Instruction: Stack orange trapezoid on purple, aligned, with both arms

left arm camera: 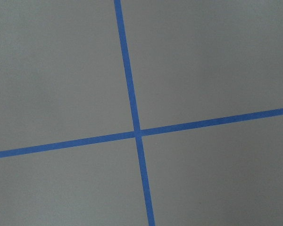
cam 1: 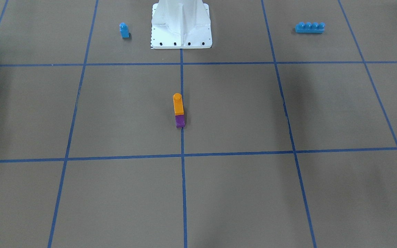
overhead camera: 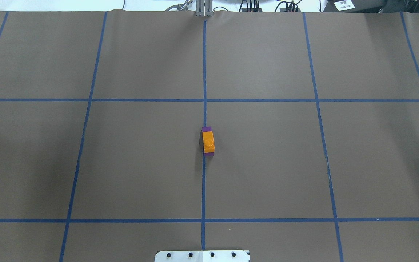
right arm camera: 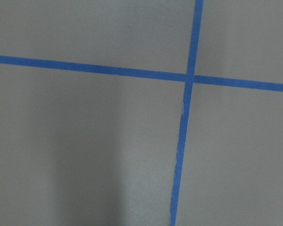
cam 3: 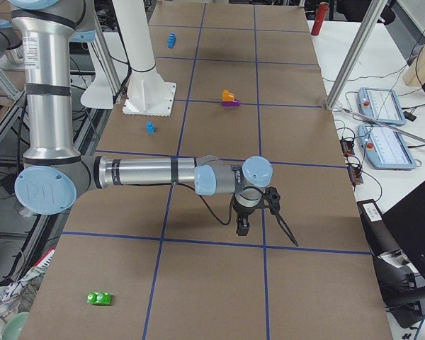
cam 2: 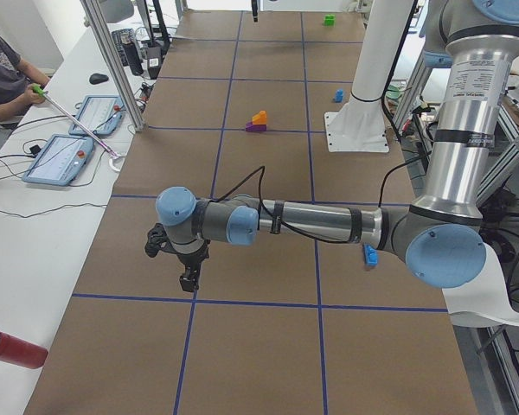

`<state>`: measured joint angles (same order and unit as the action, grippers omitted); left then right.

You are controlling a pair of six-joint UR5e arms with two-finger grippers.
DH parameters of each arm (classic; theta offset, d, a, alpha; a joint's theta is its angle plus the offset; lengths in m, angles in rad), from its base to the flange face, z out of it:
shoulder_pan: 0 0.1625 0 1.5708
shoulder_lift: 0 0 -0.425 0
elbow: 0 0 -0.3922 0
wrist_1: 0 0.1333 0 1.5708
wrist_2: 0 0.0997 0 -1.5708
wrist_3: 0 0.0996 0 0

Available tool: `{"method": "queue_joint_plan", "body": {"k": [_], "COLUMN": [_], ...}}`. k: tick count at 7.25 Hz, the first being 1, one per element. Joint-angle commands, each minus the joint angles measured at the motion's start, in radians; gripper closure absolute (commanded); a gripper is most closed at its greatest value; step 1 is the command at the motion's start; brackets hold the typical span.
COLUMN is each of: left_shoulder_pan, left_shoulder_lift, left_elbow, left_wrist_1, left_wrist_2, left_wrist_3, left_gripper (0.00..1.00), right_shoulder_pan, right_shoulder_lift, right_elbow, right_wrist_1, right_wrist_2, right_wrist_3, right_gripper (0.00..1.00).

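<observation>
The orange trapezoid (cam 1: 178, 103) sits on top of the purple block (cam 1: 180, 121) at the table's centre, on the middle blue tape line. In the overhead view the orange block (overhead camera: 208, 141) covers most of the purple one (overhead camera: 206, 128). Both arms are away from the stack. The left gripper (cam 2: 189, 278) hangs over the table near the robot's left end. The right gripper (cam 3: 242, 227) hangs near the right end. Each shows only in a side view, so I cannot tell whether they are open or shut. Both wrist views show only brown paper and tape crossings.
A small blue single-stud block (cam 1: 124, 30) and a long blue four-stud brick (cam 1: 309, 27) lie on either side of the white pedestal (cam 1: 181, 24). A green block (cam 3: 98, 298) lies at the right end. An operator (cam 2: 0, 69) sits across the table from the robot.
</observation>
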<state>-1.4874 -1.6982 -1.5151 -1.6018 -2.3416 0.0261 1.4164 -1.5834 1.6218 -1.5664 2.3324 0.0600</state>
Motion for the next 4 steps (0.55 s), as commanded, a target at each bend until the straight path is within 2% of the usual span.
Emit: {"method": "queue_joint_plan", "body": {"k": [1,4], "left_shoulder_pan": [-0.001,0.001], "left_shoulder_lift": [0.003,0.002], "left_elbow": [0.001,0.003], "left_wrist_1": [-0.003,-0.003], "left_wrist_2": [0.002,-0.004], "left_wrist_3": [0.0,0.0], "left_gripper": [0.0,0.0], "right_shoulder_pan": [-0.001,-0.008], "right_shoulder_lift": [-0.004,-0.006], "right_elbow": [0.0,-0.005], "right_wrist_1": [0.0,-0.001], "right_wrist_2": [0.002,0.005], "right_wrist_3": [-0.008,-0.005], "right_gripper": [0.0,0.0]}}
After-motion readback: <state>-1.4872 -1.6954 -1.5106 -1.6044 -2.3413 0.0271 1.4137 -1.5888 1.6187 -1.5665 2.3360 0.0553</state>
